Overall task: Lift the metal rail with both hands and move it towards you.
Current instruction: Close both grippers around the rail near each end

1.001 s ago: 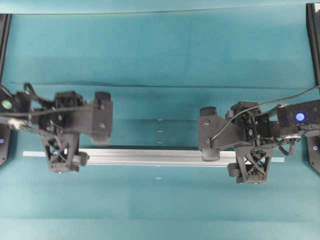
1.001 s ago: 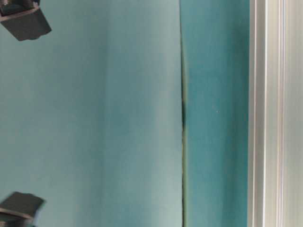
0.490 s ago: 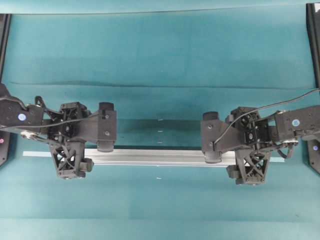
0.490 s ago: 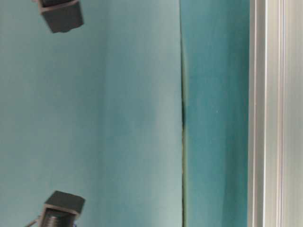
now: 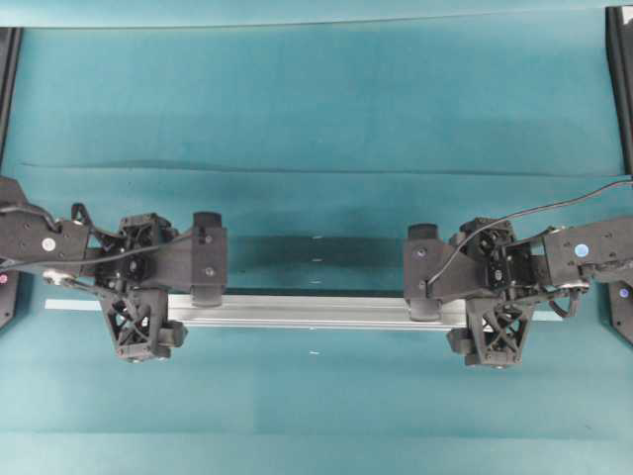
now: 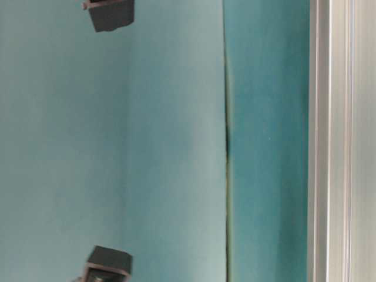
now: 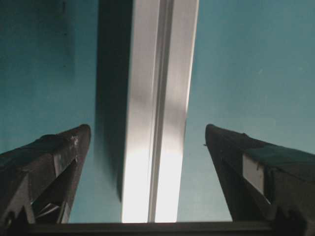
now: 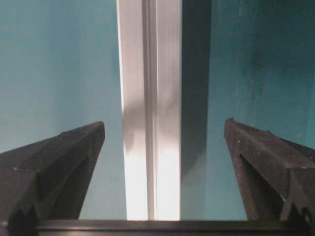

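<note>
The metal rail [image 5: 307, 310] lies flat across the teal table, left to right. My left gripper [image 5: 138, 297] straddles it near its left end and my right gripper [image 5: 495, 302] near its right end. In the left wrist view the rail [image 7: 160, 98] runs between the two spread fingers of the left gripper [image 7: 147, 129], with teal gaps on both sides. In the right wrist view the rail [image 8: 150, 73] likewise runs between the spread fingers of the right gripper [image 8: 164, 124], untouched. Both grippers are open and empty.
Black frame posts stand at the far left [image 5: 8, 59] and far right [image 5: 621, 79] edges. A fold line [image 5: 316, 170] crosses the teal mat behind the rail. In the table-level view, a silver grooved strip [image 6: 335, 141] fills the right side; dark gripper parts show top [image 6: 111, 13] and bottom [image 6: 107, 265].
Both grippers have settled lower around the rail, the left one shifting a little to the right. In the table-level view the dark gripper parts moved rightward. The rail has not moved.
</note>
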